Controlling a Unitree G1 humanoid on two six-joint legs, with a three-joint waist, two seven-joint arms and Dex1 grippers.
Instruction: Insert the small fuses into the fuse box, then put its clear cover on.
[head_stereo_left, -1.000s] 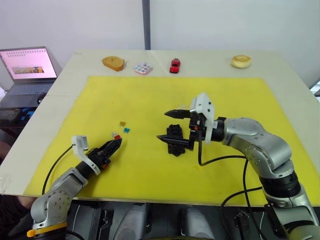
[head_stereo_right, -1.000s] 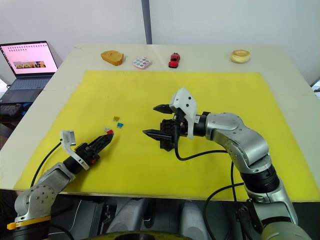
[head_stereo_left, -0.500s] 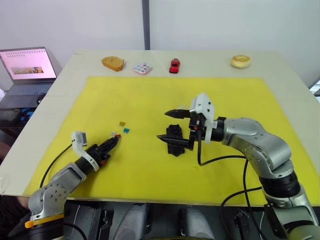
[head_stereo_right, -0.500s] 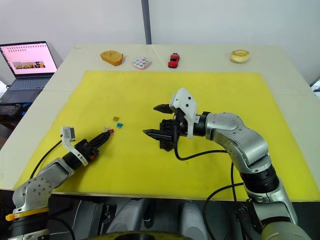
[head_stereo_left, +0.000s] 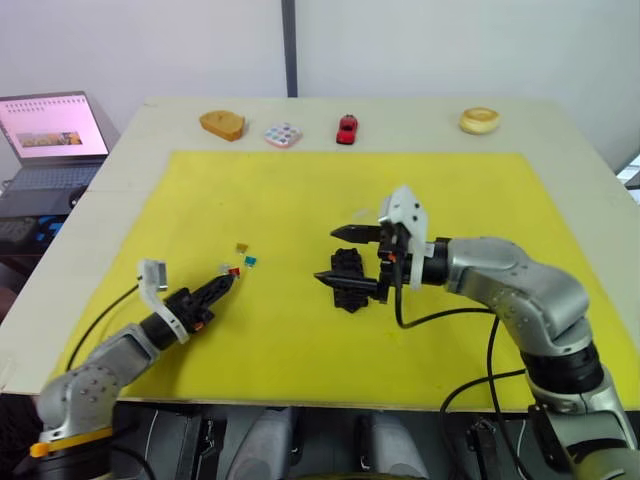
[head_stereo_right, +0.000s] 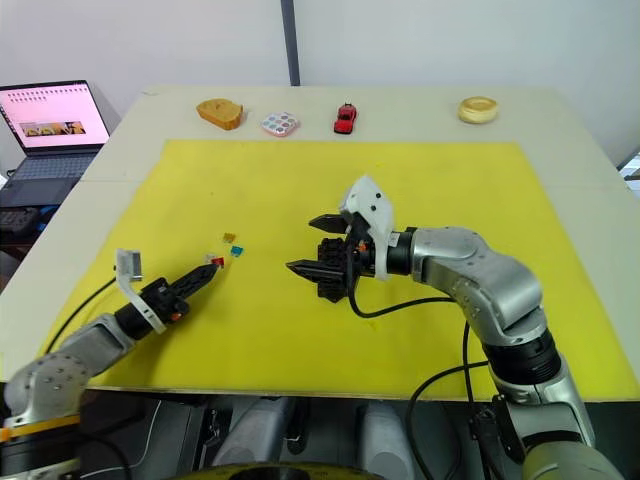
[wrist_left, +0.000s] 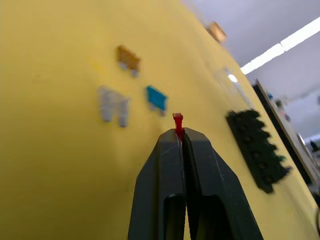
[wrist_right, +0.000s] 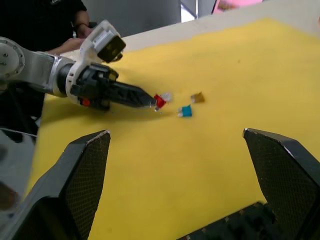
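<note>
A pale table (head_stereo_left: 590, 190) carries a yellow mat (head_stereo_left: 300, 200) over most of its top. Off the table's left edge sits an open laptop (head_stereo_left: 50, 135). Along the far edge, beyond the mat, lie a brown block (head_stereo_left: 222, 124), a white tile with coloured dots (head_stereo_left: 283, 134), a red toy car (head_stereo_left: 346, 129) and a tan ring (head_stereo_left: 479, 121).

The right gripper (head_stereo_left: 345, 256) hangs near the mat's middle with its fingers spread wide and nothing between them; the fuse box (head_stereo_left: 350, 278) sits on the mat just under and between them, and whether the near finger touches it I cannot tell. The left gripper (head_stereo_left: 226, 283) reaches in low from the near left, its fingers pressed together on a red fuse (wrist_left: 177, 120) that sticks out past their tips.

Just beyond those tips, well left of the box, three more fuses lie loose on the mat: a grey fuse (wrist_left: 113, 104) nearest the gripper, a teal fuse (wrist_left: 156, 99) beside it and an amber fuse (wrist_left: 128, 58) a little farther back. In the left wrist view a faint clear cover (wrist_left: 231, 84) lies on the mat beyond the box
</note>
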